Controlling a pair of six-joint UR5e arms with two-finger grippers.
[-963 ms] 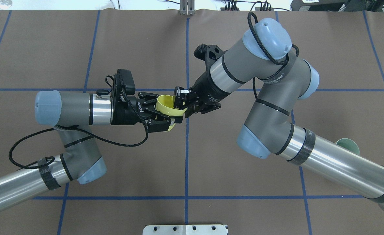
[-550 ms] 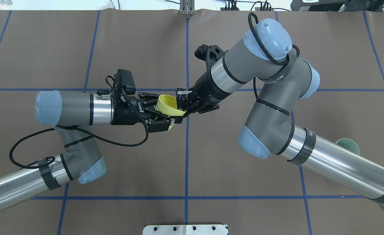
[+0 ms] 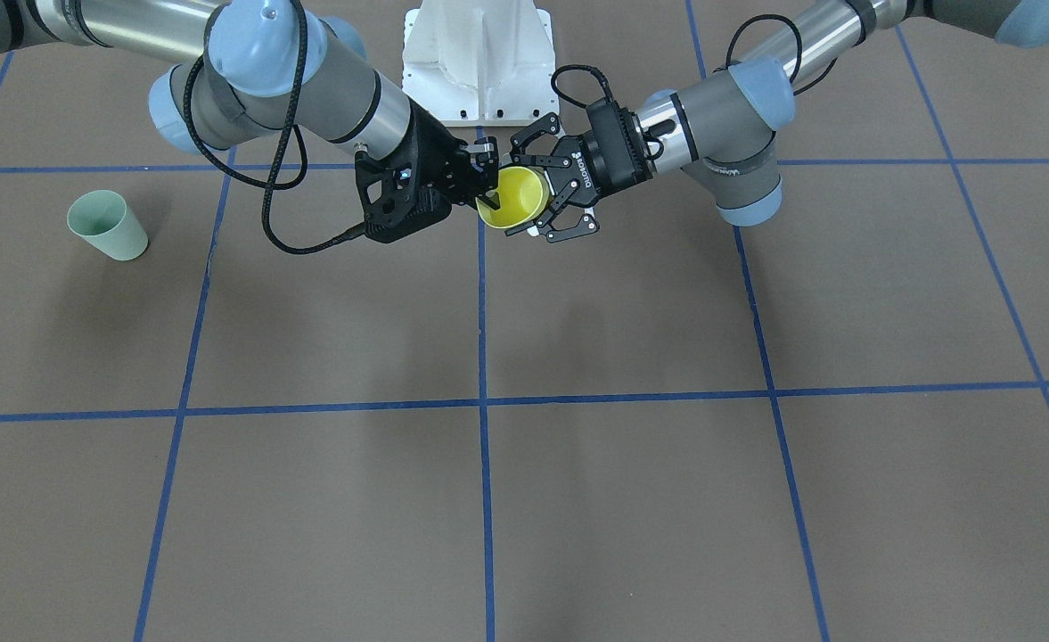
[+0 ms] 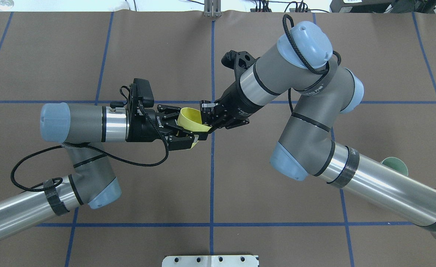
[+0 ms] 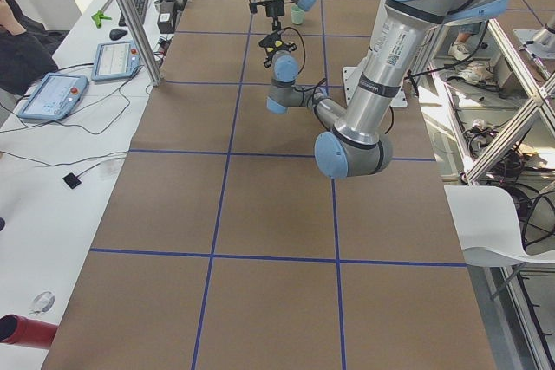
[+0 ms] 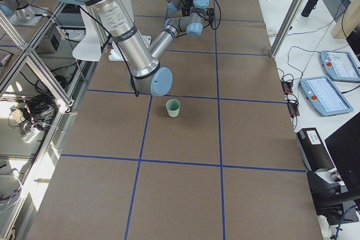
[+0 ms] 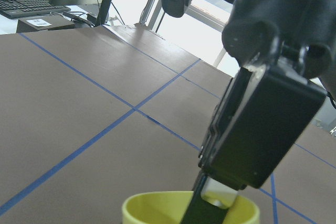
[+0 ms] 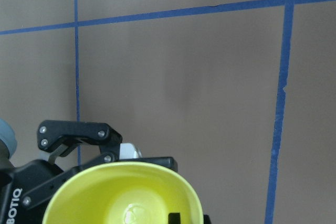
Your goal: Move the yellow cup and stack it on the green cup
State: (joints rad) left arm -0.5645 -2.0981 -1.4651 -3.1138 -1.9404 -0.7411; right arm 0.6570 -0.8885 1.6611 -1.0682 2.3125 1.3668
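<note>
yellow cup (image 4: 188, 120): in the air over the table (image 4: 147, 193) middle, tipped, mouth pointing away from the robot, bottom toward it | left gripper (image 4: 185, 125): fingers squeeze its sides | right gripper (image 4: 205, 118): fingers pinch its rim | green cup (image 3: 107, 226): upright, far off

Bright, plain yellow cup (image 3: 513, 198). Pale mint green cup (image 3: 107, 225). Brown table (image 3: 631, 517), blue grid lines. Grey-silver arms (image 4: 380, 185), pale-blue caps.
</note>
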